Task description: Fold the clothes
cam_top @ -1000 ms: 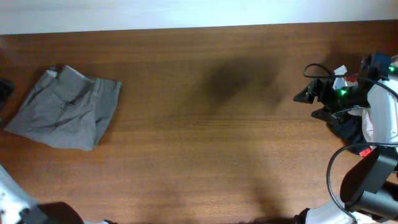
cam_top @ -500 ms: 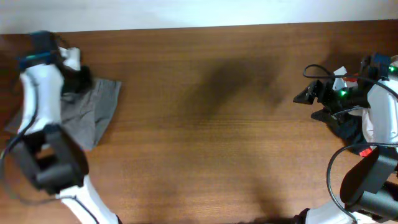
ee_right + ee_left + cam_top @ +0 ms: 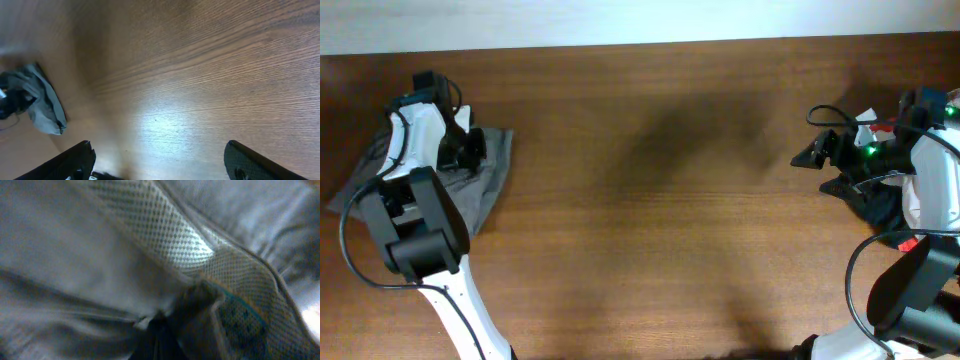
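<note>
Shorts (image 3: 488, 162) lie crumpled at the table's (image 3: 650, 210) nine o'clock edge, the left gripper (image 3: 458, 152) down on them with jaws pressed together on a pucker of fabric, while at three o'clock the right gripper (image 3: 817, 168) hovers over wood, jaws spread wide.

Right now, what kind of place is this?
Probably a robot test lab, not a home: a wooden table, a cabled left arm and right arm, and grey shorts to fold.
</note>
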`<state>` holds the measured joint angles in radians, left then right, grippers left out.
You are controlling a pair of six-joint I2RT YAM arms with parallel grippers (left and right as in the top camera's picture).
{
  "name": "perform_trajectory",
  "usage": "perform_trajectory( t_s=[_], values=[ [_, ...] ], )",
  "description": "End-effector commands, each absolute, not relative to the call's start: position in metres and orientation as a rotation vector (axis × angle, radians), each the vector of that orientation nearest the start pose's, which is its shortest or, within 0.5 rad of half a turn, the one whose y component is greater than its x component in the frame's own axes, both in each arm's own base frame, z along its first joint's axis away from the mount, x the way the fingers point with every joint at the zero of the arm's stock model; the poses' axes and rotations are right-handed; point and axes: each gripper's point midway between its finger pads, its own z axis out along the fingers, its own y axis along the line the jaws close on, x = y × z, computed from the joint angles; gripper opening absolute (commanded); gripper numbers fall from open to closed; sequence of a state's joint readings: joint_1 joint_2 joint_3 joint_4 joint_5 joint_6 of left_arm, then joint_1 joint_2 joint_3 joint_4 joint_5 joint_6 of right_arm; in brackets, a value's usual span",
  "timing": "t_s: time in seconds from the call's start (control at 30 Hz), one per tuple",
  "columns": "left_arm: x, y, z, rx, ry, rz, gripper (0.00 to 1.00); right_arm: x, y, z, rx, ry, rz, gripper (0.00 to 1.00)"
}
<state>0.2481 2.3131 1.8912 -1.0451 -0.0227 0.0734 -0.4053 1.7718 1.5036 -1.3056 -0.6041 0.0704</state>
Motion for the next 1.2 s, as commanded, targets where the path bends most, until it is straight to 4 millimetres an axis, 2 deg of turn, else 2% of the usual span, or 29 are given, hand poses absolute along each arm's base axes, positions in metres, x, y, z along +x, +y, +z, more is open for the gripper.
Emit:
perform_trajectory(
  t_s=[0.0, 0.07, 0.13, 0.3, 0.33, 0.43, 0.63, 0.77, 0.83, 0.9, 0.97, 1.07, 1.1, 1.17],
  values=[
    [0.469, 0.138, 0.106, -0.344, 2.87, 0.133, 0.06, 0.338, -0.038, 0.162, 0.644, 2.8, 0.888, 0.88],
    [0.459, 0.14, 0.131, -0.357, 2.852, 0.137, 0.1, 0.338, -0.037, 0.162, 0.646, 2.802, 0.89, 0.88],
    [0.447, 0.14, 0.144, -0.427, 2.853, 0.125, 0.11, 0.337, -0.037, 0.162, 0.648, 2.804, 0.892, 0.88],
    [0.414, 0.137, 0.139, -0.604, 2.946, 0.088, 0.11, 0.336, -0.037, 0.162, 0.65, 2.807, 0.893, 0.88],
    [0.403, 0.136, 0.128, -0.654, 2.986, 0.076, 0.11, 0.336, -0.037, 0.162, 0.652, 2.809, 0.895, 0.88],
    [0.389, 0.136, 0.1, -0.74, 3.03, 0.068, 0.14, 0.334, -0.036, 0.162, 0.657, 2.814, 0.899, 0.88],
    [0.36, 0.14, 0.021, -0.852, 3.064, 0.06, 0.17, 0.333, -0.035, 0.162, 0.662, 2.82, 0.903, 0.88],
    [0.355, 0.148, -0.011, -0.874, 3.011, 0.065, 0.22, 0.332, -0.035, 0.162, 0.664, 2.822, 0.905, 0.88],
    [0.352, 0.145, -0.02, -0.876, 3.005, 0.047, 0.18, 0.331, -0.035, 0.162, 0.666, 2.824, 0.906, 0.87],
    [0.357, 0.141, -0.016, -0.868, 2.998, -0.002, 0.14, 0.331, -0.035, 0.162, 0.666, 2.825, 0.907, 0.88],
    [0.371, 0.14, 0.011, -0.853, 2.955, -0.049, 0.14, 0.331, -0.035, 0.162, 0.666, 2.824, 0.906, 0.87],
    [0.386, 0.149, 0.057, -0.833, 2.885, -0.014, 0.17, 0.331, -0.035, 0.162, 0.666, 2.824, 0.906, 0.88],
    [0.395, 0.158, 0.084, -0.821, 2.821, 0.025, 0.22, 0.331, -0.035, 0.162, 0.666, 2.825, 0.907, 0.88],
    [0.405, 0.17, 0.113, -0.813, 2.732, 0.061, 0.3, 0.331, -0.035, 0.162, 0.666, 2.825, 0.907, 0.88]
  ],
)
